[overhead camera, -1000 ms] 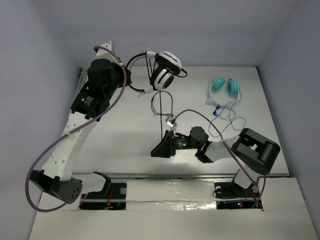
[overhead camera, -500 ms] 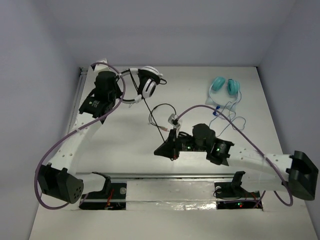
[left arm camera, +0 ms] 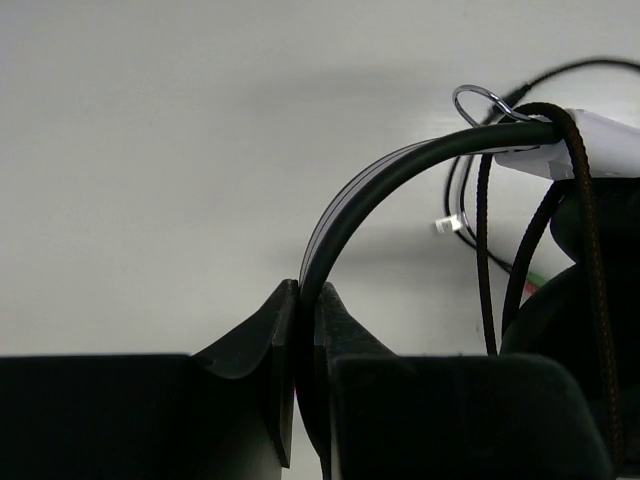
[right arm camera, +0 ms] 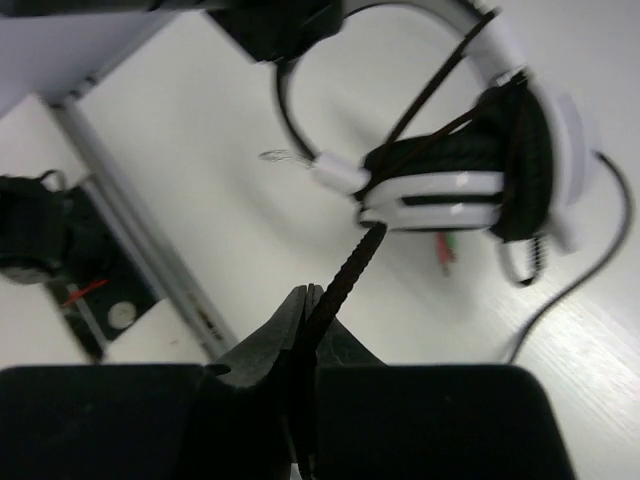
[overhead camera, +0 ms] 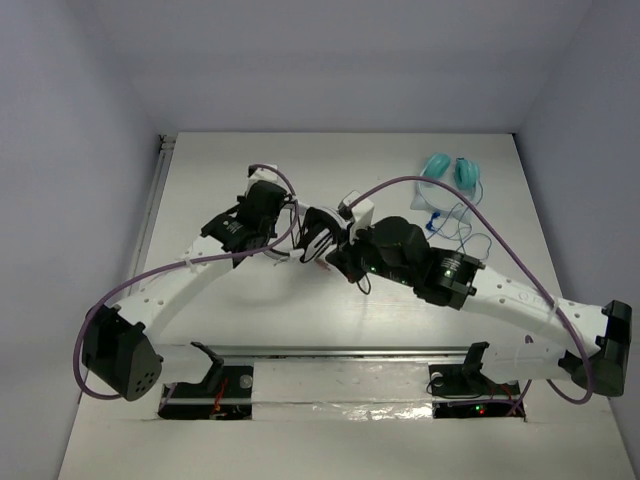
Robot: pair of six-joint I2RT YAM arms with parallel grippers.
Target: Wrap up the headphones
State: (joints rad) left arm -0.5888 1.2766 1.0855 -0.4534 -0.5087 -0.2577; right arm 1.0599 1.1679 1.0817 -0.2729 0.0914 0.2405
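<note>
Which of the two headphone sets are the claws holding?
The black-and-white headphones at centre: the left claw pinches the headband, the right claw the cable. The teal headphones lie untouched at the far right.

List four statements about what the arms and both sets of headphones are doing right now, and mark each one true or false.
1. The left gripper is shut on the thin black headband. True.
2. The right gripper is open and holds nothing. False: it is shut on the black cable.
3. The teal headphones lie at the far right of the table, with neither gripper on them. True.
4. The black-and-white headphones sit right beside the teal pair. False: they are at mid-table between the two grippers, well apart from the teal pair.
</note>
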